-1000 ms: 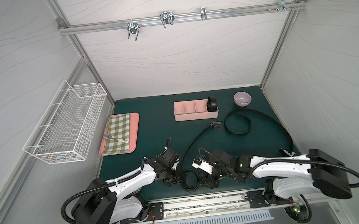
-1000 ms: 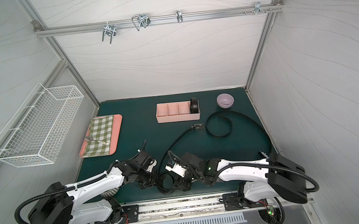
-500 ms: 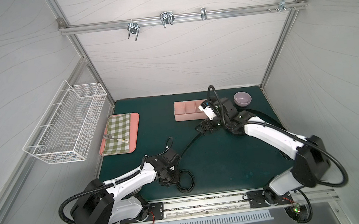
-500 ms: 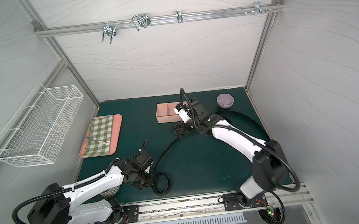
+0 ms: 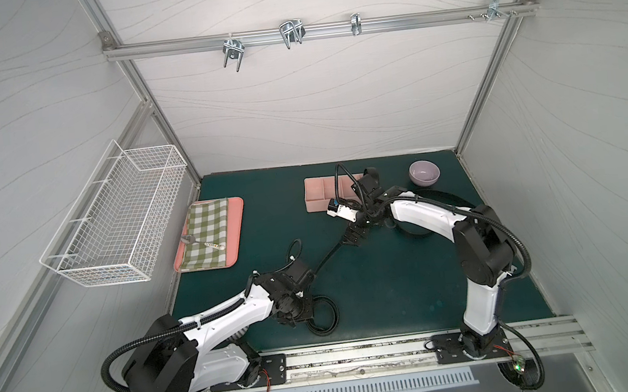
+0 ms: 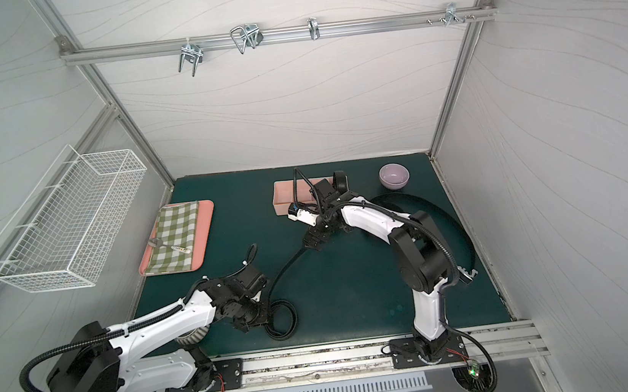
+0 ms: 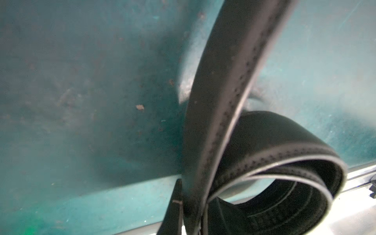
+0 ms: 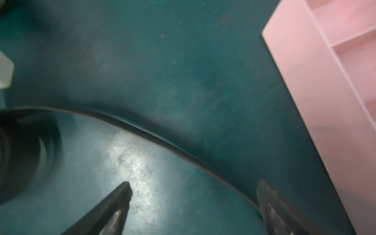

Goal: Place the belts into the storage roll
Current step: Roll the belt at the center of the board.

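Surface: dark green mat (image 5: 392, 276) inside a white-walled booth.
Storage roll: long pale pink plastic organiser tray (image 5: 314, 196) with dividers, at the middle of the mat's far edge.
Stored belt: tight black coiled belt (image 6: 340, 181) standing on edge in the organiser tray's right end compartment, partly hidden by the right arm.
Right gripper (image 5: 353, 236): low over the mat just in front of the organiser tray, jaws spread wide, holding nothing.
Second belt: long stitched black strap (image 5: 323, 317), running from under the Right gripper's open fingers to a loose coil near the mat's front edge.
Left gripper (image 5: 300, 314): pressed together, pinching the stitched black strap just beside its loose coil.
Third belt: wide loose black loop (image 6: 441, 209) near the mat's right edge, behind the right arm.
Other items: lilac bowl (image 5: 424, 172) at the far right corner; flat pink tray with green checked cloth (image 5: 209, 234) at the left edge.
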`<act>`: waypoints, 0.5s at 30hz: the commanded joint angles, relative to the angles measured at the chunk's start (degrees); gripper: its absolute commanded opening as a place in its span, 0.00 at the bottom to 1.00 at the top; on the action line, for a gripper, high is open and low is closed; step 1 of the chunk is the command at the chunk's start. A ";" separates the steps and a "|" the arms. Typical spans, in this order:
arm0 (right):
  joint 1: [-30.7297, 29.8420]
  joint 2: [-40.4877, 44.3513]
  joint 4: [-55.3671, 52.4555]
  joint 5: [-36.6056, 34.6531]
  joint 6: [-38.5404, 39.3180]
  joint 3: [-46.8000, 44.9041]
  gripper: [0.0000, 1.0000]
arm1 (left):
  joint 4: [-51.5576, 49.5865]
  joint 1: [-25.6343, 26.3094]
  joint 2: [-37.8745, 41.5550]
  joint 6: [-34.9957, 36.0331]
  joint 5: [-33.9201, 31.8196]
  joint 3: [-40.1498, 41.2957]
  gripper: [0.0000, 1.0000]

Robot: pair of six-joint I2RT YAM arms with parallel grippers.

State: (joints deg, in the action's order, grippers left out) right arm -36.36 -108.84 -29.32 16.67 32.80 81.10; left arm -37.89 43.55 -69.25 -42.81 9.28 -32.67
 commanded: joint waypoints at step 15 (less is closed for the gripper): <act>1.00 -11.85 -4.06 -4.22 6.63 3.99 0.87 | -1.52 -3.24 -1.18 3.47 -2.27 -2.85 0.00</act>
State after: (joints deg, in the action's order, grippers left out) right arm -36.03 -118.10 -27.97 13.72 37.76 83.02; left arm -39.09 41.25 -69.91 -40.25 8.64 -33.43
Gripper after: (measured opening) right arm 0.872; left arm 0.077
